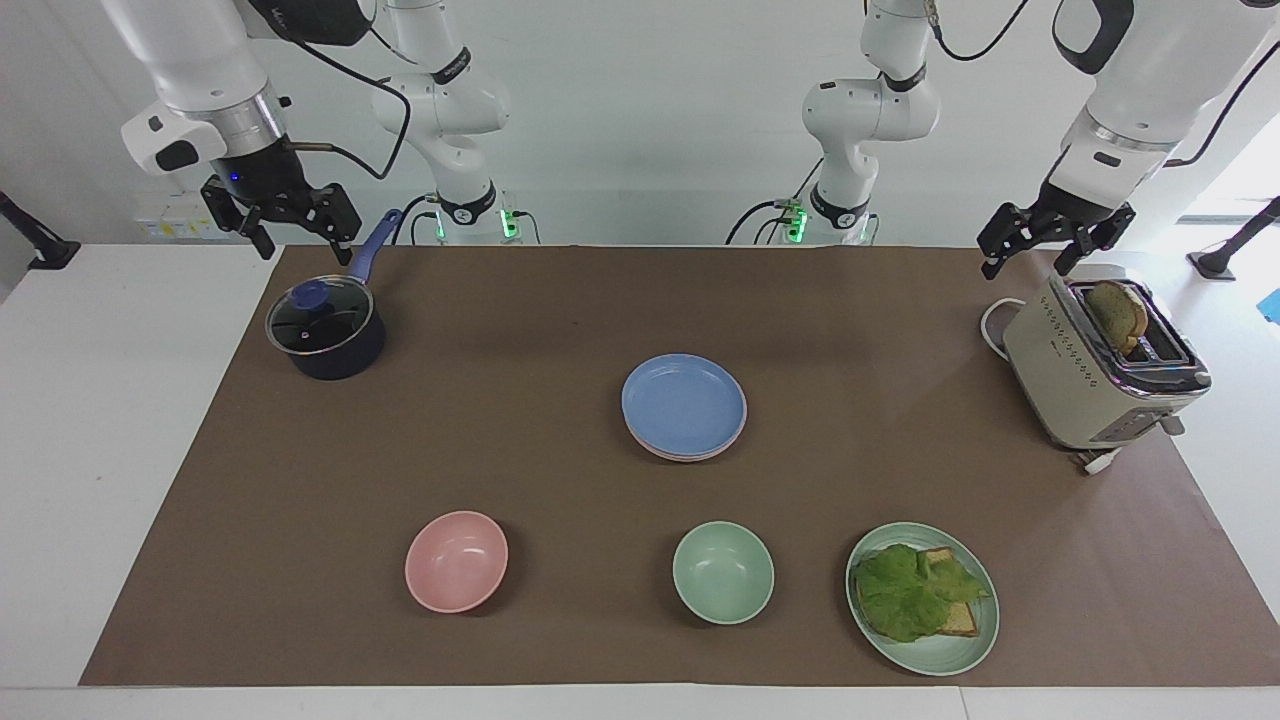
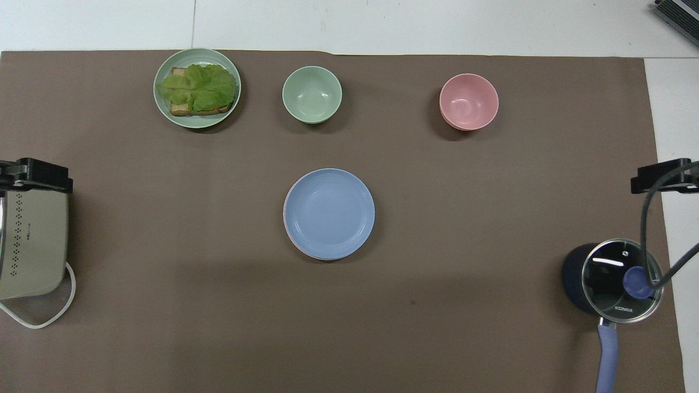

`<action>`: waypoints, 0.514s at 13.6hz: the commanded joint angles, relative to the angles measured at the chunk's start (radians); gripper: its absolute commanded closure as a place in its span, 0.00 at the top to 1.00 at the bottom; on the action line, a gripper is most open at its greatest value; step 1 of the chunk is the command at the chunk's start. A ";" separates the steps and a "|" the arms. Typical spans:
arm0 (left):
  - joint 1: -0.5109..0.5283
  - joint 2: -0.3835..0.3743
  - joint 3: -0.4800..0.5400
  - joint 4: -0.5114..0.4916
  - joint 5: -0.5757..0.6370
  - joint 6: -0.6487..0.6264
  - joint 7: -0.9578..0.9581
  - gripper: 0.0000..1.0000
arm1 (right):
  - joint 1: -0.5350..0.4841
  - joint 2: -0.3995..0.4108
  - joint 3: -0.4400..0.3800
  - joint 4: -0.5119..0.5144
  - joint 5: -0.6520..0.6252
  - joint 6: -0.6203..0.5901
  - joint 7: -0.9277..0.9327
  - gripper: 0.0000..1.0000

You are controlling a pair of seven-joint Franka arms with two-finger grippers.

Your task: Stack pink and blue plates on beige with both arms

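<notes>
Right gripper (image 1: 280, 222) hangs with fingers spread, holding nothing, over the table edge by a lidded pot (image 1: 326, 342). Mid-table, blue plate (image 1: 684, 404) tops a pink plate (image 1: 690, 455). Left gripper (image 1: 1050, 243), also spread and unladen, hovers above the toaster (image 1: 1080, 385)

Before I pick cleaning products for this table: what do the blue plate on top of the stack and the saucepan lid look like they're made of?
The round periwinkle-blue plate looks like matte plastic or melamine: flat even colour, no glare. It could be glazed ceramic.

The dark saucepan's lid looks like clear glass in a metal rim, with a blue knob: the dark inside shows through and light glints off it.
</notes>
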 commanded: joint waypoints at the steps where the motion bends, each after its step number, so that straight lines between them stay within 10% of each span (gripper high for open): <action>1: 0.009 -0.029 -0.006 -0.034 0.012 0.011 0.002 1.00 | -0.003 -0.020 0.002 -0.046 0.004 0.024 -0.025 1.00; 7: 0.009 -0.029 -0.006 -0.034 0.012 0.011 0.002 1.00 | -0.001 -0.029 0.002 -0.051 0.012 0.002 -0.025 1.00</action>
